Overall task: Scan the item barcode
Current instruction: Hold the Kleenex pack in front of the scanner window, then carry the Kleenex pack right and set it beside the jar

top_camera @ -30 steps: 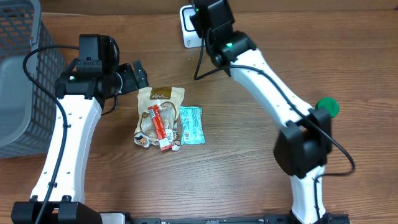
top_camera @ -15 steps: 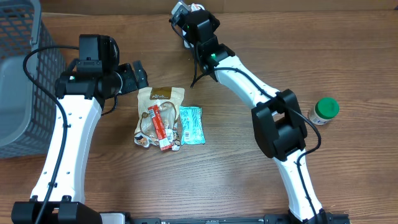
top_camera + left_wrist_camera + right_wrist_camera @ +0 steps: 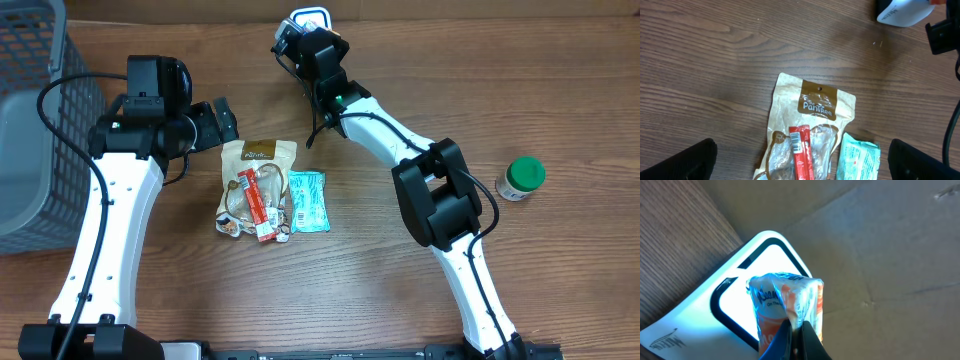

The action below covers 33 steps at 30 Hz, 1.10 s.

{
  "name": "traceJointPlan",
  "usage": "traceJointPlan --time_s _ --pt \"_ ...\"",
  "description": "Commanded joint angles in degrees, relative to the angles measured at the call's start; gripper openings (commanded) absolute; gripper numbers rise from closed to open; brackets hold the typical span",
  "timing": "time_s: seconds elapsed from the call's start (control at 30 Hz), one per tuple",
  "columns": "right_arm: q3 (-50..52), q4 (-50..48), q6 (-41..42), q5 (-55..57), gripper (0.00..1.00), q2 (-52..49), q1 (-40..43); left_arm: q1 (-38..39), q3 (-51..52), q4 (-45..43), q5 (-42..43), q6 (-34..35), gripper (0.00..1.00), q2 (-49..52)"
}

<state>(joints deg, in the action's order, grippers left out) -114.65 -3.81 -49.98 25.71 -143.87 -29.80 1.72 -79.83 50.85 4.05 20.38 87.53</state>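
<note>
The scanning step is in hand: the right pincer (image 3: 796, 331), clamped on the small orange-and-blue packet (image 3: 785, 300), holds it just in front of the scanner (image 3: 695, 322), over its lit window. The packet's long axis runs straight out of the jaws, free end toward the window's far edge. Whether the barcode faces the scanner is hidden, but the next move is probably to let go of the packet there. The left pincer (image 3: 217, 122) hangs wide apart, well away from the scanner
</note>
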Motion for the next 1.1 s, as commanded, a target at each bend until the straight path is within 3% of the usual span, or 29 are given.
traceJointPlan --time_s 0.0,0.33,0.5,0.83,1.07 --pt "-1.20 -0.09 -0.02 -0.24 0.04 -1.16 0.57 -0.15 -0.44 -0.09 -0.13 -1.53 1.00 -0.37" --pt "-1.25 -4.55 0.96 6.01 0.04 3.02 0.17 -0.15 -0.44 -0.09 -0.13 -1.53 1.00 -0.37" --pt "-1.25 1.97 9.70 6.38 0.04 11.54 -0.20 -0.15 -0.44 -0.09 -0.13 -1.53 1.00 -0.37" --pt "-1.25 48.52 46.71 -0.52 0.04 31.06 1.25 -0.15 -0.44 -0.09 -0.13 -1.53 1.00 -0.37" --pt "-0.63 82.05 66.42 -6.38 0.04 33.73 6.47 -0.15 -0.44 -0.09 -0.13 -1.53 1.00 -0.37"
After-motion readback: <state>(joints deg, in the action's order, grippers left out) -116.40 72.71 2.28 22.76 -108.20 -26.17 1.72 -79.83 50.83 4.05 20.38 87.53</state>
